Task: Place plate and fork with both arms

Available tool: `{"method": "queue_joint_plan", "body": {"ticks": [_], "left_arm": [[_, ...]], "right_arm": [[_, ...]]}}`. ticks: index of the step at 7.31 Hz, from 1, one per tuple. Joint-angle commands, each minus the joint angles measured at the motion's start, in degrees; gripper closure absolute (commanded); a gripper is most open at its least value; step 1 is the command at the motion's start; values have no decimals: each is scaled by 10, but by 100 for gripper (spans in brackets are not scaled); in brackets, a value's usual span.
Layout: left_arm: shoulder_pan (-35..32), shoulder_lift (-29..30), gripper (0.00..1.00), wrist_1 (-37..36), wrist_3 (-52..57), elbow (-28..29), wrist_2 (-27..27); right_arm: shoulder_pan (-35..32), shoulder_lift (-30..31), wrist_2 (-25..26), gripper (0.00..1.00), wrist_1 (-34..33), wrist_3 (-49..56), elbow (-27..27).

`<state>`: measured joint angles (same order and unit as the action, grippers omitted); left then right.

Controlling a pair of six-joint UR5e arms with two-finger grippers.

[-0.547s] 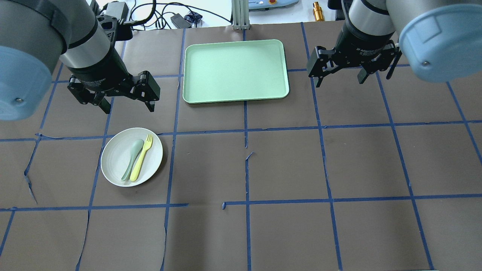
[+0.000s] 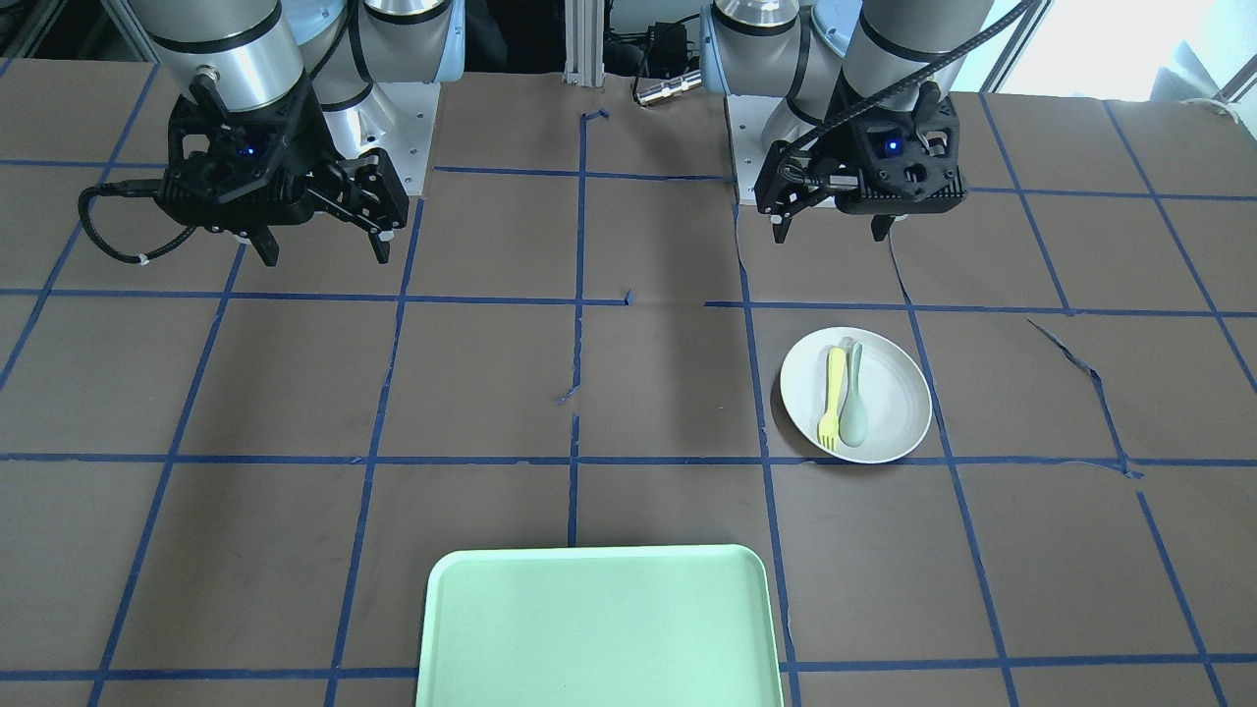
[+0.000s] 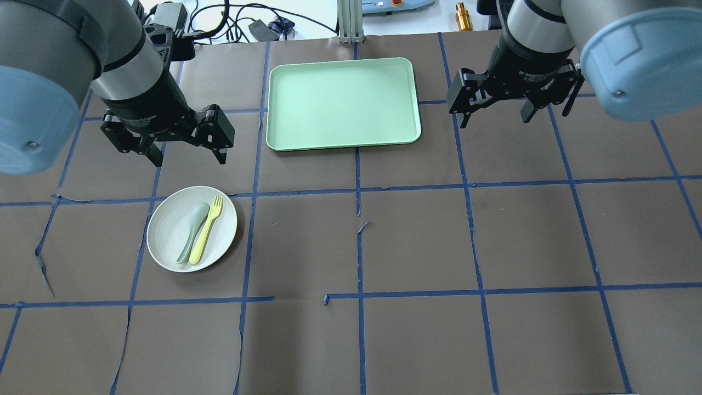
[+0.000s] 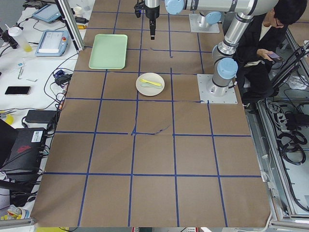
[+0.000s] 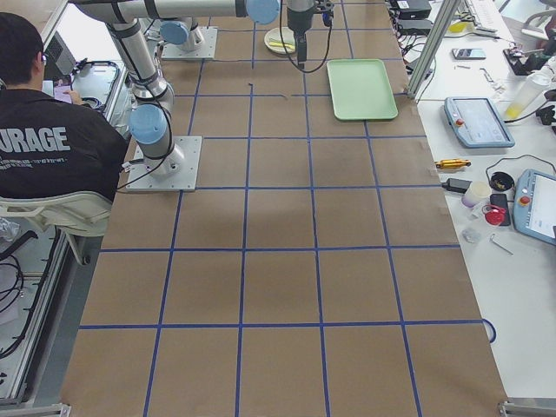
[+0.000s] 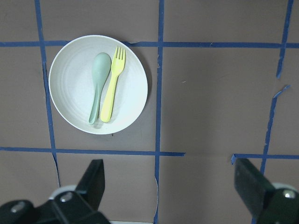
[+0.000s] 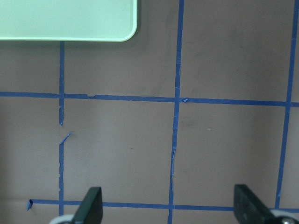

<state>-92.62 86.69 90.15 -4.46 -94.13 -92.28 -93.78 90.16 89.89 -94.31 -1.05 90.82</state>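
**Item:** round, shallow off-white plate, lying at 9 o'clock on the brown paper-covered worktop. It is carrying the small pale-yellow plastic fork, with a pale grey-green spoon close at the fork's 9 o'clock.

**Also present:** rectangular mint-green tray, sitting at 12 o'clock.

**Left black two-finger gripper**: hovering near the plate's 12 o'clock, jaws apart and holding nothing.

**Right black two-finger gripper**: hanging at the tray's 3 o'clock, jaws likewise apart.

**Step, as judged:** the approach, with nothing grasped yet.

**Next move:** is probably calling for the left gripper to descend onto the fork or the plate rim while sparing the spoon.
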Motion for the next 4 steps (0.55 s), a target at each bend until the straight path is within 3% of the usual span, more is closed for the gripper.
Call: {"method": "queue_joint_plan", "body": {"ticks": [1,4], "left_arm": [[0,-2,0,-1,1,1,0],[0,-1,0,-1,0,0,-1]], "right_arm": [[0,1,4,0,0,1,2],[0,0,5,0,0,2,-3]]}}
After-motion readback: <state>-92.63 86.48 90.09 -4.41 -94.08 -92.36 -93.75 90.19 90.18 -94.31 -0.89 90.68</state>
